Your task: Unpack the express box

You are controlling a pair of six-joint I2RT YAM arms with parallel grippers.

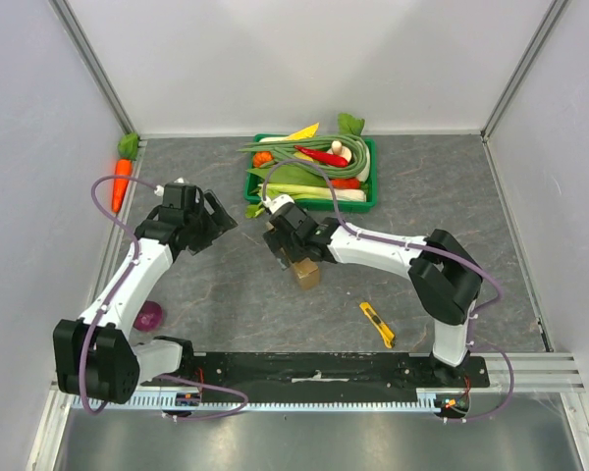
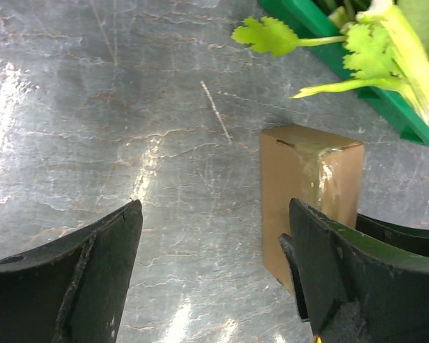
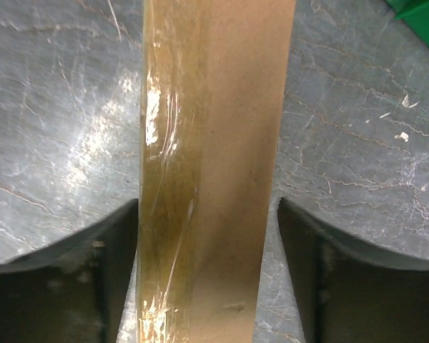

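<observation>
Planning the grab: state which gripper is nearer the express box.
Right. The right gripper straddles the express box; the left gripper hangs open, apart, to its left.

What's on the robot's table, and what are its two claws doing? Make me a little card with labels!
box: express box, brown, taped, standing upright on the table
right gripper: one jaw on each side of the box; can't tell if it's squeezing
left gripper: open, empty, next to the box
behind the box: green tray full of vegetables
loose things: carrot far left; yellow cutter near right; purple round thing near left
</observation>
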